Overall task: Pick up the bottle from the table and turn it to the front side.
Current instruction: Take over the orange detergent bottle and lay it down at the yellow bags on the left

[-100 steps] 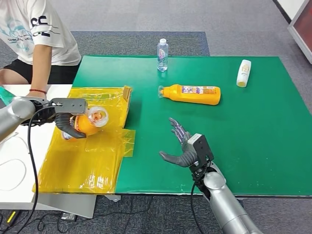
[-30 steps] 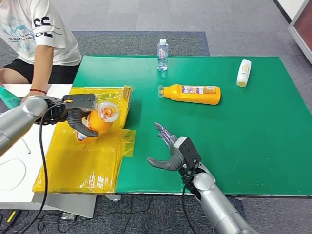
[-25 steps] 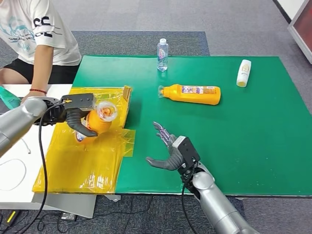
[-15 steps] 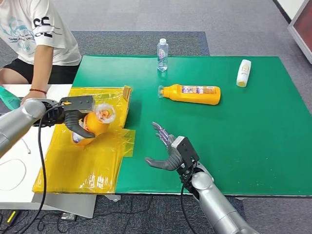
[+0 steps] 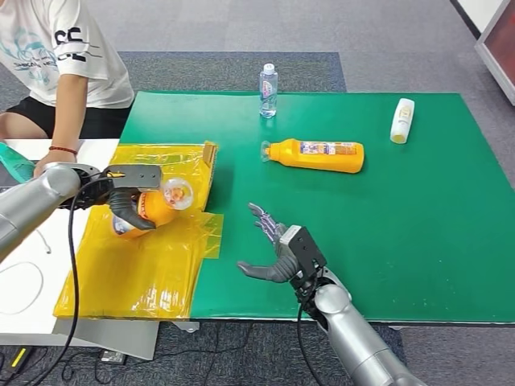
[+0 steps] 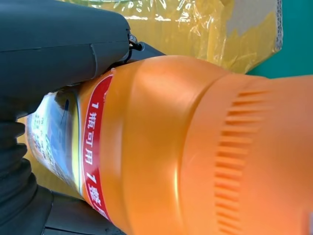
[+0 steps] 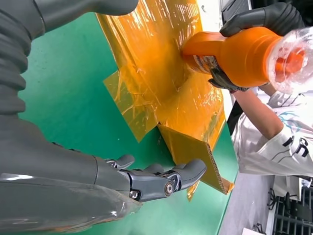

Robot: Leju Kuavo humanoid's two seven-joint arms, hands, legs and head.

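My left hand grips an orange bottle with a clear cap, held on its side just above the yellow plastic sheet. The left wrist view brings the orange bottle close, its red label band under my thumb. My right hand hovers open over the green table near the front edge, fingers spread, holding nothing. In the right wrist view, past my right hand's fingers, the held bottle appears above the yellow sheet.
A second orange bottle lies on its side mid-table. A small water bottle stands at the far edge, and a white bottle lies at the far right. A person sits at the far left, hand on the white table.
My left hand has shifted the held bottle right and slightly lower, turning it. My right hand has drifted left and toward the front edge, still open.
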